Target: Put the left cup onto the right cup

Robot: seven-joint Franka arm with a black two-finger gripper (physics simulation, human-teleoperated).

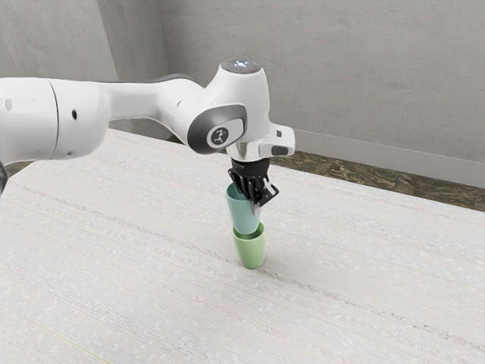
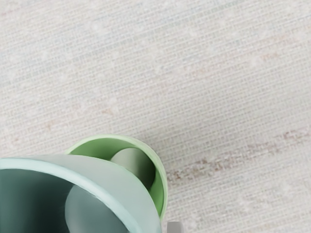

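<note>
Gripper (image 1: 255, 194) is closed narrow on the rim of the teal cup (image 1: 241, 211). The cup hangs tilted, with its base already inside the mouth of the green cup (image 1: 250, 247), not seated straight. Probably light, stiff, smooth plastic. The rim pinch suits it, but it could slip or pivot, and the green cup may tip if nudged. Both cups are mid-table (image 1: 114, 288), well apart from every edge, with open room all round.

Teal cup (image 2: 112, 187) — partly cropped.
</note>
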